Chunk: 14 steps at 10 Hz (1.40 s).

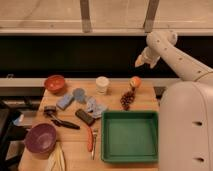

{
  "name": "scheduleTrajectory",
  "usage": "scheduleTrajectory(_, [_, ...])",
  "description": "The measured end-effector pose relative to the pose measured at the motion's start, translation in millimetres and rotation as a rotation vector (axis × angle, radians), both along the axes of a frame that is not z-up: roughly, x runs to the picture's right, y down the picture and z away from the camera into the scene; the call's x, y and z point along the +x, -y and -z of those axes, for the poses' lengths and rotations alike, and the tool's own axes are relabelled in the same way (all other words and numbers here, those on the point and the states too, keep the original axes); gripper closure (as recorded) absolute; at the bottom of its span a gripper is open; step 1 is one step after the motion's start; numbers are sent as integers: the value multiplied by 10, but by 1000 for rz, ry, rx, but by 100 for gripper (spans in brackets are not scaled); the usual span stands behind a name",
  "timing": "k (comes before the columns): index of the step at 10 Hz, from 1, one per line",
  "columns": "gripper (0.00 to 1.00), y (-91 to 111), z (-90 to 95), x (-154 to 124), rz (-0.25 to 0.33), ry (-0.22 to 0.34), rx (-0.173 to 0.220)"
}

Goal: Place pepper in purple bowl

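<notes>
The pepper (pixel 90 138), slim and red-orange, lies on the wooden table just left of the green tray. The purple bowl (pixel 40 138) sits at the table's front left corner, with nothing in it, a short way left of the pepper. My gripper (pixel 141 61) hangs high above the table's back right area, over the round orange fruit and far from both pepper and bowl. It looks open and holds nothing.
A green tray (pixel 131 136) fills the front right. An orange-red bowl (pixel 55 83), white cup (pixel 102 85), round fruit (pixel 135 81) and grapes (pixel 128 99) line the back. A blue sponge (pixel 65 101), cloth (pixel 95 106), dark bar (pixel 85 117) and black tool (pixel 62 121) lie mid-table.
</notes>
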<state>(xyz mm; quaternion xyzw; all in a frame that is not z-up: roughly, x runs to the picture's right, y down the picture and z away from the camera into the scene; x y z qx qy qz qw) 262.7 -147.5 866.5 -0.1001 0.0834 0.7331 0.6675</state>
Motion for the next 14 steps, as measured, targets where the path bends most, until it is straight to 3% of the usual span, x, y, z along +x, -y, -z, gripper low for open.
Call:
scheduleTrajectory(2, [38,-5,-26,-272,78,26,-20])
scheduleTrajectory(5, [38,-142,55,-980,212,114,-72])
scheduleTrajectory(7, [38,-456,248,-1388,308,194,-128])
scheduleTrajectory(11, [38,-1102,569,-1662,490,280,-223])
scheduleTrajectory(14, [38,-1224,630,-1657,525,304,-246])
